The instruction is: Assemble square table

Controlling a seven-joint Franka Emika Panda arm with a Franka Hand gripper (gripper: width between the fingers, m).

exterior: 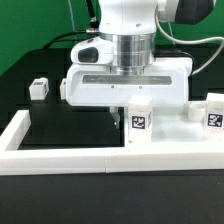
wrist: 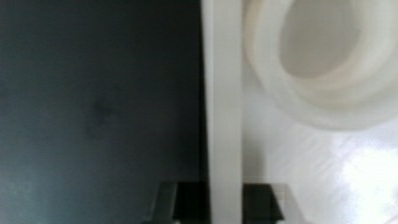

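Nearest to us in the exterior view, a low fence (exterior: 60,158) of long white bars runs across the front and turns back along the nine o'clock side of the black work surface.

Just behind it lies the square tabletop (exterior: 170,128), flat on the surface and filling the area from the picture's centre out to three o'clock. Two white tagged blocks, which we take for legs, show there. One (exterior: 137,120) is almost under the arm and the other (exterior: 213,112) is at three o'clock. We cannot tell whether they rest on the slab or beside it.

Above the slab's nine o'clock edge the gripper (exterior: 128,105) points straight down. In the wrist view its dark fingertips (wrist: 178,200) press against either side of the raised rim (wrist: 222,100), with no gap that we can see. We judge it clamped on the square tabletop. A round corner socket (wrist: 329,50) sits just beside the grip.

Farther back, at about ten o'clock from the gripper and well apart, two small legs lie in front of a green backdrop.

The slab looks like stiff, smooth, light plastic, so we expect it to slide rather than bend and to pivot if pulled off-centre. The thin rim is the natural handhold. The sockets should be left unobstructed.
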